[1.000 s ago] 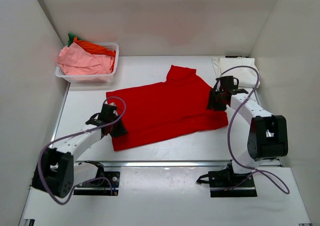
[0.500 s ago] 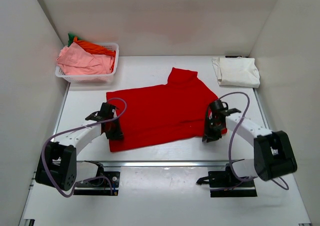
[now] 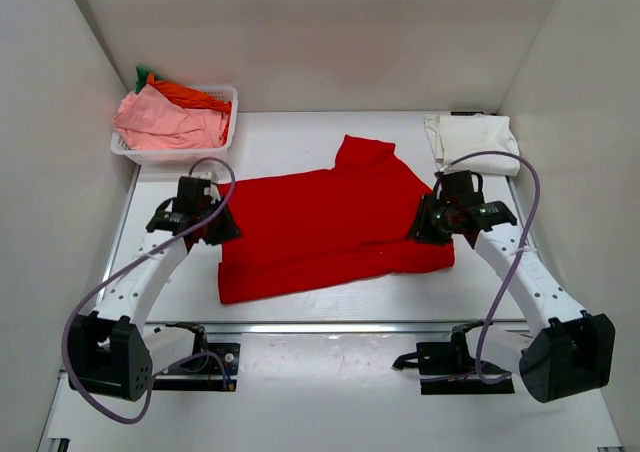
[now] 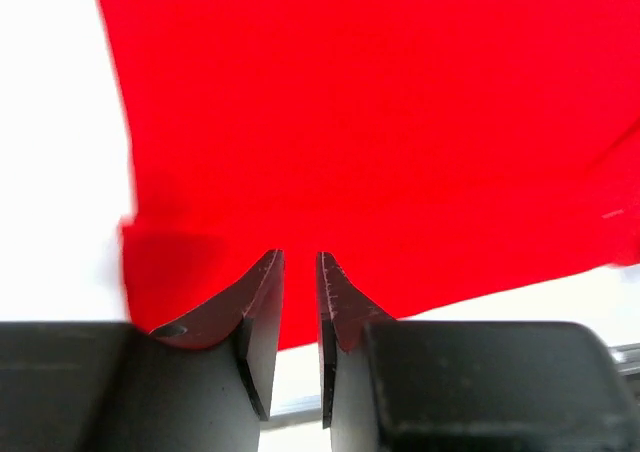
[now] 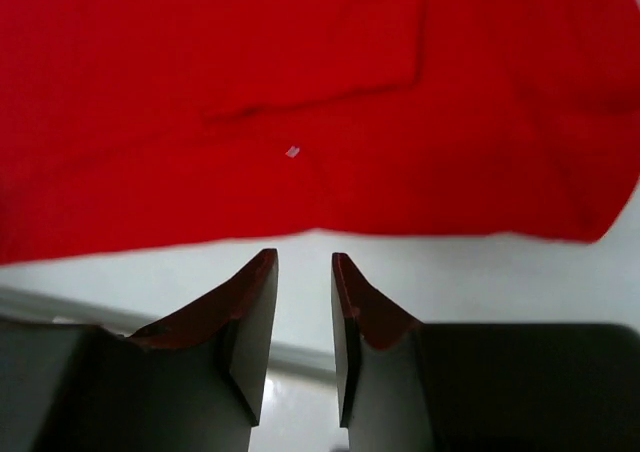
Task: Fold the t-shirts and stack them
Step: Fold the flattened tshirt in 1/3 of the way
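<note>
The table (image 3: 300, 307) carries the red t-shirt (image 3: 330, 222), spread flat at centre, one sleeve pointing to the far side. The white basket (image 3: 170, 155) at far left holds the pink, orange and green tees (image 3: 165, 122). A folded cream-white t-shirt (image 3: 475, 142) lies at far right. The left gripper (image 4: 300, 257) hovers over the red shirt's left edge, and the right gripper (image 5: 305, 257) just inside its right edge. Both have jaws narrowly parted, grasping nothing. Step in hand, by judgement: the first fold. The next move calls for lowering and pinching both edges.
</note>
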Robot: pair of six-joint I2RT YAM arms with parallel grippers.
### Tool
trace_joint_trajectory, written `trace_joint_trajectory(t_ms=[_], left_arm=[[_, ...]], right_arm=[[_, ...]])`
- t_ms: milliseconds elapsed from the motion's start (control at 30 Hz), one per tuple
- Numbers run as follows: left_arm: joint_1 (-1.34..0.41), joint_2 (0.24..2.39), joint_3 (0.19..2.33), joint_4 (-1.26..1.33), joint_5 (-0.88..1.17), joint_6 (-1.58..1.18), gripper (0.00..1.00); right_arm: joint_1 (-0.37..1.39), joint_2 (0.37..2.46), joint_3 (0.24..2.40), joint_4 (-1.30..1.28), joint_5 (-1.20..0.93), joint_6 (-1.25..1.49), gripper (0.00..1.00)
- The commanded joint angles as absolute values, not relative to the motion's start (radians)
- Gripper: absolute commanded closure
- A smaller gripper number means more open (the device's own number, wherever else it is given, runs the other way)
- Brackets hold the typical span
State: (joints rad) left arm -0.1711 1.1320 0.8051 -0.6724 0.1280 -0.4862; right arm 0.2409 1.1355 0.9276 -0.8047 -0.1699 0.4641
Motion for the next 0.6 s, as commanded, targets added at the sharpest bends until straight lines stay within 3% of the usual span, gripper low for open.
trace_joint_trajectory(t_ms=[0,200,567], left_arm=[[-0.166,1.196,0.906,-0.657,0.163,-0.474,0.69],[-0.12,1.288,0.985,-0.631,0.135,-0.454,0.68],[-0.055,1.509,1.074,-0.575,0.107,-0.419,0.65]], right_arm=[[0.177,1.237,0.852,-0.697,-0.123,0.39,0.75],[0.192,1.353,0.718,-0.569,-0.003,0.5,0.74],[0.34,1.266,0.531,-0.709,0.032,0.721,0.76]])
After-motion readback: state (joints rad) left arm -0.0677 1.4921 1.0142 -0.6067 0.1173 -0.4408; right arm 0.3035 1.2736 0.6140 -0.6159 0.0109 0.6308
